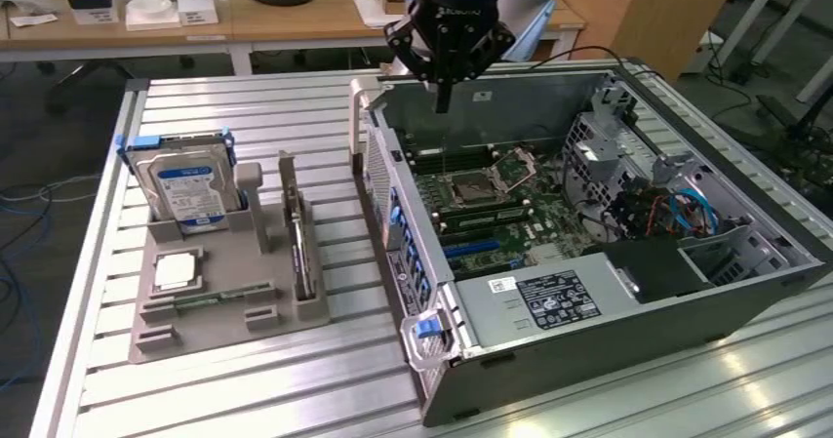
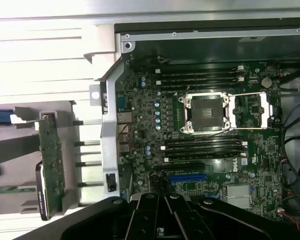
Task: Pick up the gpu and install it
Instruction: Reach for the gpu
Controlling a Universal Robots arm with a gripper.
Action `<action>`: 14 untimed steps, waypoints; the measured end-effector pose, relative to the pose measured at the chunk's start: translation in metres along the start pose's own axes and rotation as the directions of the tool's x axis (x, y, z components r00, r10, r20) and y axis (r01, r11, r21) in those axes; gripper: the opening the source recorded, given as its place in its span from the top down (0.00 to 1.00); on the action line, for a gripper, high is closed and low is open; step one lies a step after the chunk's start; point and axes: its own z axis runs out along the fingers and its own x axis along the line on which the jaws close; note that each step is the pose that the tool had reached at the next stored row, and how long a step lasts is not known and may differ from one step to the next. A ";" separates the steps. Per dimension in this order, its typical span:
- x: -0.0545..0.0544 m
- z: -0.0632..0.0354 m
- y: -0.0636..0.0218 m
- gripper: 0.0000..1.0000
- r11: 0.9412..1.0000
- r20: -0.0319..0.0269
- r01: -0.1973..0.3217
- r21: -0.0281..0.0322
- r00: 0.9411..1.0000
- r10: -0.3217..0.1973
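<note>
The gpu (image 1: 300, 253) stands on its long edge in a slot of the grey holder (image 1: 215, 333), to the exterior view's left of the open computer case (image 1: 612, 301). In the wrist view the gpu (image 2: 52, 160) shows as a narrow green board with a silver bracket end. My gripper (image 1: 443, 101) hangs shut and empty above the inside of the case, well apart from the gpu. In the wrist view my gripper (image 2: 162, 220) sits over the motherboard (image 2: 210, 125), close to its blue expansion slot (image 2: 187, 177).
The holder also carries an upright hard drive (image 1: 190, 192), a processor chip (image 1: 176, 270) and a memory stick (image 1: 209, 301). Inside the case are the empty processor socket (image 1: 485, 179), a power supply (image 1: 547, 297) and cables (image 1: 677, 209). A wooden desk (image 1: 260, 19) stands behind the slatted table (image 1: 221, 116).
</note>
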 end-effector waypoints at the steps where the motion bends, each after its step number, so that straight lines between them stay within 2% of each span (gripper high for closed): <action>1: 0.002 -0.0001 -0.0001 0.89 1.000 0.000 0.000 0.000 1.000 0.000; 14: 0.023 -0.0006 -0.0017 0.89 1.000 0.000 0.000 0.000 1.000 0.000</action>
